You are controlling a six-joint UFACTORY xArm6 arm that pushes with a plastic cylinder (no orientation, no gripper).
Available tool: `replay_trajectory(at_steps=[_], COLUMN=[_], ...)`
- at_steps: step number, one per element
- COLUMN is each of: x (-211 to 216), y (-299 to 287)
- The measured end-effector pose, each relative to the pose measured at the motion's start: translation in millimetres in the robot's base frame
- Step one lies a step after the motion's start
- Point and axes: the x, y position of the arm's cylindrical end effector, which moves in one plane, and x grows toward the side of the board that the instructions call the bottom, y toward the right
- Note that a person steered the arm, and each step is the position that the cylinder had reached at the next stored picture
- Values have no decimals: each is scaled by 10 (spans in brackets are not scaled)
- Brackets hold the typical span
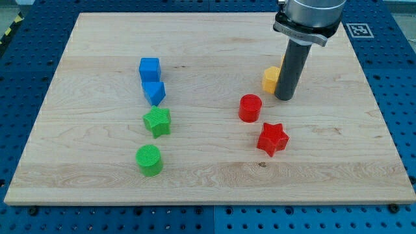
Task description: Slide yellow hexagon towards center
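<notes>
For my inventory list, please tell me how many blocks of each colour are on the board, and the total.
Blue: 2, cube and a second blue block
Green: 2, star and cylinder
Red: 2, cylinder and star
Yellow: 2, hexagon and a second yellow block mostly hidden behind the rod
Total: 8

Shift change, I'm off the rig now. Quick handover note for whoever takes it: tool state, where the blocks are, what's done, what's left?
Tool: my tip is down on the wooden board, at the yellow hexagon block's right side as viewed, close against it; contact can't be confirmed.
Blocks: the yellow hexagon sits upper right of centre, partly hidden by the rod, with a second yellow block mostly hidden behind the rod. The red cylinder and red star lie below-left of it. Blue cube, blue wedge-like block, green star and green cylinder form a column on the left.
Done: tip positioned beside the hexagon.
Left: push it leftward and down to centre, likely passing just above the red cylinder.
</notes>
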Motion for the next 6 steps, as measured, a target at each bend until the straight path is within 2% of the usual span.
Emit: replay_trajectory(at_steps=[1,2,3,6], x=[0,-175,-310,-281], y=[422,526,317,-401])
